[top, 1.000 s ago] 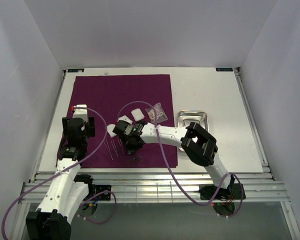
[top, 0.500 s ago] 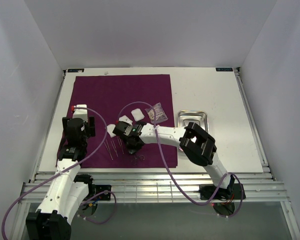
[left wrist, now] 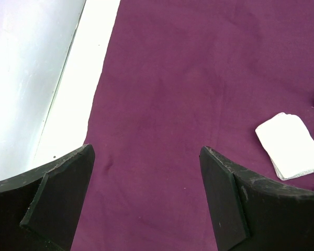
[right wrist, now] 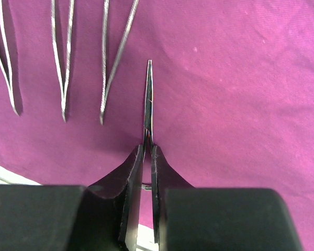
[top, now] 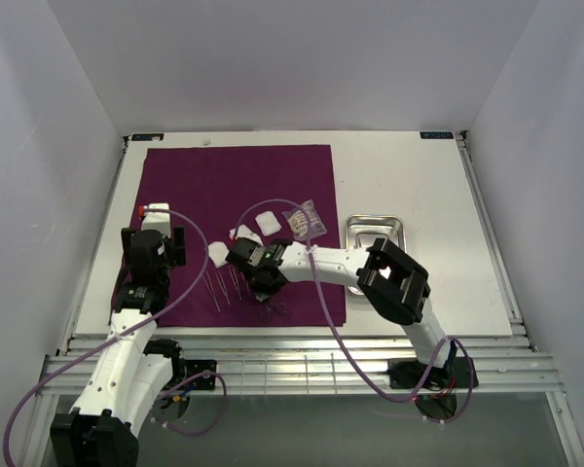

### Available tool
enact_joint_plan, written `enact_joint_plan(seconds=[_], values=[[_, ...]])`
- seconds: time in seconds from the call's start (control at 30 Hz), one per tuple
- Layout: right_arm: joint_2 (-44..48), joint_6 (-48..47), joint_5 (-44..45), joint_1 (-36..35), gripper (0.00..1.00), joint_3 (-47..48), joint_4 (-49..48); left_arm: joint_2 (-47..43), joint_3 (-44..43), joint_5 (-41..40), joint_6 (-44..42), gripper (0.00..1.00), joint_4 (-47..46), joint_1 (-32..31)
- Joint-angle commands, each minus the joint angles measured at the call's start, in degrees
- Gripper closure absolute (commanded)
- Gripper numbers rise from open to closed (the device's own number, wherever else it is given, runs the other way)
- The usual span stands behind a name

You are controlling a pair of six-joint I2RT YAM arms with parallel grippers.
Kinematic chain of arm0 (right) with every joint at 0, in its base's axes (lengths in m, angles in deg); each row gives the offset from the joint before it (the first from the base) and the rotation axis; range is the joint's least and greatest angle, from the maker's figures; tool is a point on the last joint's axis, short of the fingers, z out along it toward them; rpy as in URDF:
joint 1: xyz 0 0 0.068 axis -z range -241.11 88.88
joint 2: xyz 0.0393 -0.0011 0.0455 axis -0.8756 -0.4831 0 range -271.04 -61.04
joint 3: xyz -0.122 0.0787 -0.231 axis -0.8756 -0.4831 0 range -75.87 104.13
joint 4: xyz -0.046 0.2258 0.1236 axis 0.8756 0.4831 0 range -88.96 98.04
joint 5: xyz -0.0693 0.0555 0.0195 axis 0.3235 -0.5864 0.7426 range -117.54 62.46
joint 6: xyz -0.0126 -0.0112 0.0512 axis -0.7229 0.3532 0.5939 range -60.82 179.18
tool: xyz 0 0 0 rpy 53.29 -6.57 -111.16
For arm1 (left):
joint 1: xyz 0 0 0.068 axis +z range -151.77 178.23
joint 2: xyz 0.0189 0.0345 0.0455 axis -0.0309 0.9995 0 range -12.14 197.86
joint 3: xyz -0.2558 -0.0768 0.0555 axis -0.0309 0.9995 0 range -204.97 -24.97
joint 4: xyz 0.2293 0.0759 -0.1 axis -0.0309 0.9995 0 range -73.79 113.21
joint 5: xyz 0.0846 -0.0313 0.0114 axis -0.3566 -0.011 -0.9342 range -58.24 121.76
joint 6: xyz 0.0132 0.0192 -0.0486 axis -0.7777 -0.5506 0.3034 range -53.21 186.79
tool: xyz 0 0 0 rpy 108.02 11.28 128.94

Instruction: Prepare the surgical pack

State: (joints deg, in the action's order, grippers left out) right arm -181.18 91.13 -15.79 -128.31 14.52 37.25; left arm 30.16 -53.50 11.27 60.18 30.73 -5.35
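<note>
My right gripper (right wrist: 147, 148), clenched on an instrument (right wrist: 149, 94), has slid to the right across the cloth (right wrist: 225, 78). Left gripper (left wrist: 146, 151) hangs released over it. Laying-out looks unfinished.

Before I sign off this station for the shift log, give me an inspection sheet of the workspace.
Surface: white table, purple cloth spread flat.
Job's things: four tweezers and gauze pads on the cloth; steel tray on bare table beside it.
Clutter: small packet by the pads.
Grippers: left gripper, jaws open above cloth; right gripper, jaws shut on a thin steel instrument.
Cables: purple cables loop over the cloth.
Surroundings: white walls.
</note>
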Motion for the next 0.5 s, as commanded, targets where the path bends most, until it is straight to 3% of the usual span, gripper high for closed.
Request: enact_joint_plan(seconds=[0.0, 0.47], values=[[3.7, -0.6, -0.4, 0.5, 0.92, -2.1, -1.4, -0.9, 0.3, 0.6, -0.1, 0.08, -0.9, 0.1], [4.8, -0.7, -1.9, 1.7, 0.92, -6.4, -4.8, -0.7, 0.3, 0.7, -0.2, 0.08, -0.9, 0.1]])
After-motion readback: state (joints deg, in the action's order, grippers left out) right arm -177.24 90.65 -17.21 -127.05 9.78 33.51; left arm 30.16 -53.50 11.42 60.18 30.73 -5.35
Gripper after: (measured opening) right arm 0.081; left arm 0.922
